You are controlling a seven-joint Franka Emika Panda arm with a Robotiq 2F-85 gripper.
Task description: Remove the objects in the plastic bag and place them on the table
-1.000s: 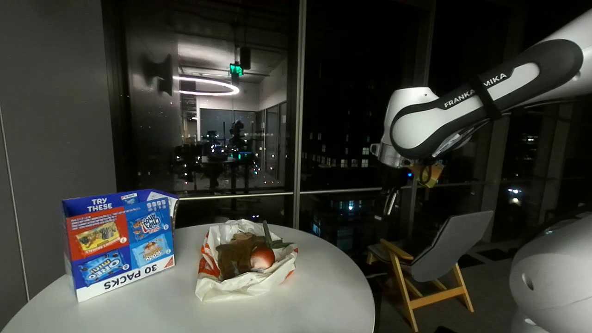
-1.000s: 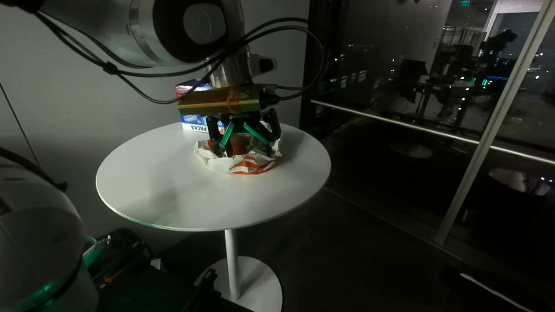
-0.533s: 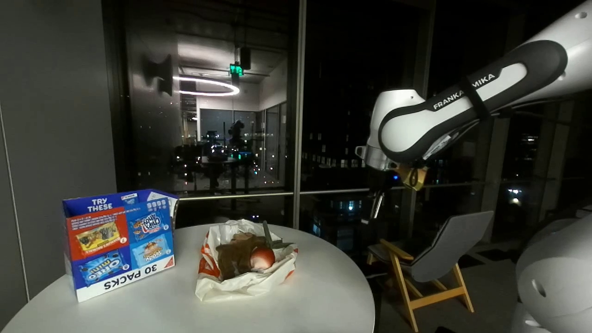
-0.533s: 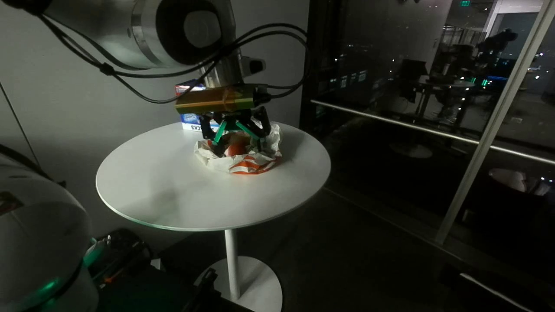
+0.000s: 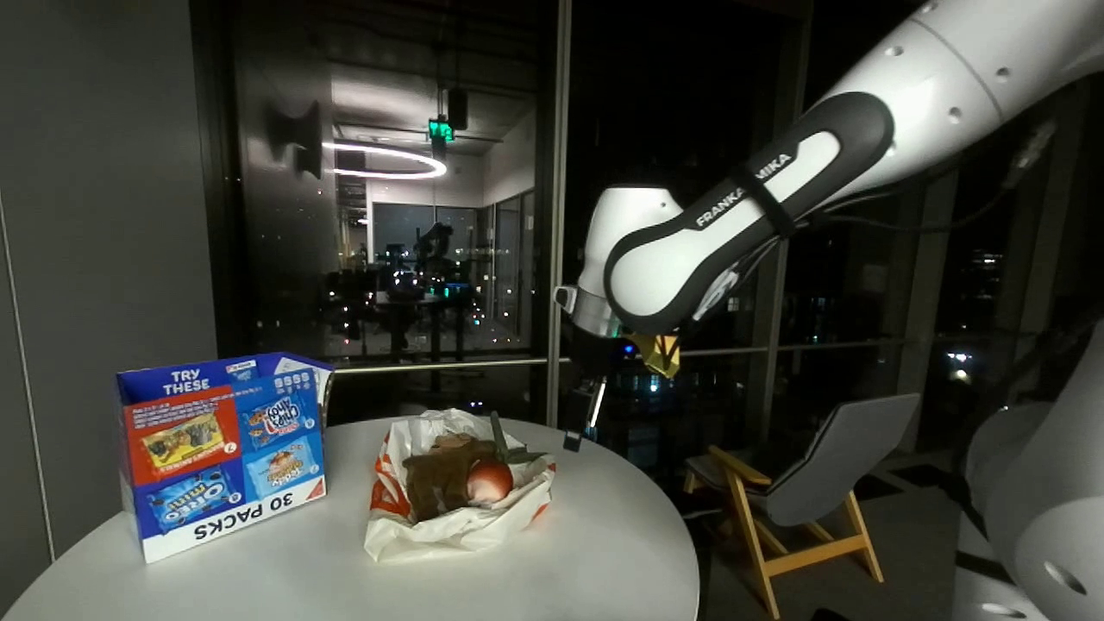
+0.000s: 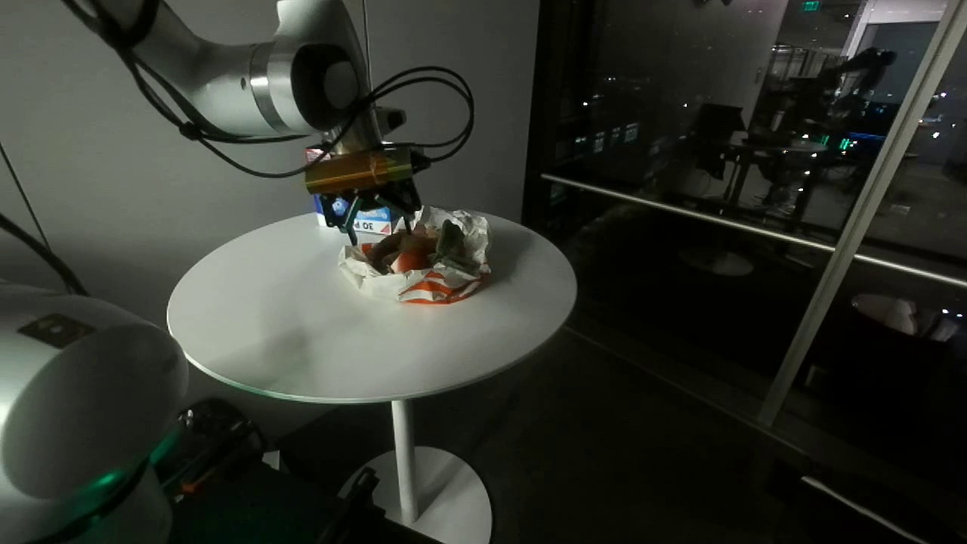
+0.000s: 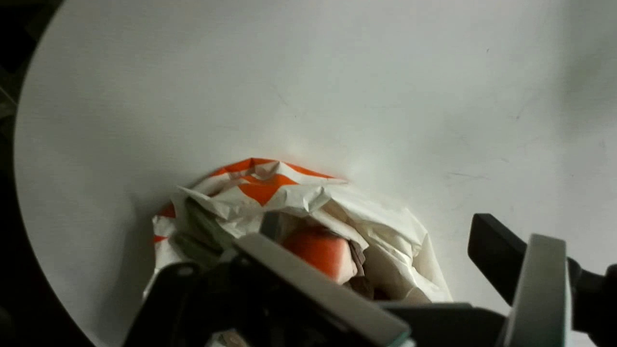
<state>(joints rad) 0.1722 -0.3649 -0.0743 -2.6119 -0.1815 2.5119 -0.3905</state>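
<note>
The white plastic bag with orange patches (image 5: 457, 536) lies open on the round white table (image 5: 612, 552); it also shows in an exterior view (image 6: 381, 287) and the wrist view (image 7: 390, 255). In it are a brown plush-like object (image 5: 431, 476), a round red and pale object (image 5: 489, 480) (image 6: 412, 261) (image 7: 318, 250) and a dark green object (image 5: 517, 454) (image 6: 451, 242) (image 7: 205, 229). My gripper (image 6: 380, 233) is open and empty above the table, apart from the objects. In the wrist view my gripper (image 7: 378, 236) has one finger over the bag, hiding part of it, and one over bare table.
A blue and red snack box (image 5: 224, 457) stands on the table beside the bag; the gripper partly covers the box (image 6: 374, 221) in an exterior view. A wooden-framed grey chair (image 5: 802, 466) stands beyond the table. A window with a metal rail (image 5: 448, 366) is behind.
My open gripper has moved left in both exterior views, and lower in one of them. It uncovers more of the bag's contents. The bag and its objects have not visibly moved.
</note>
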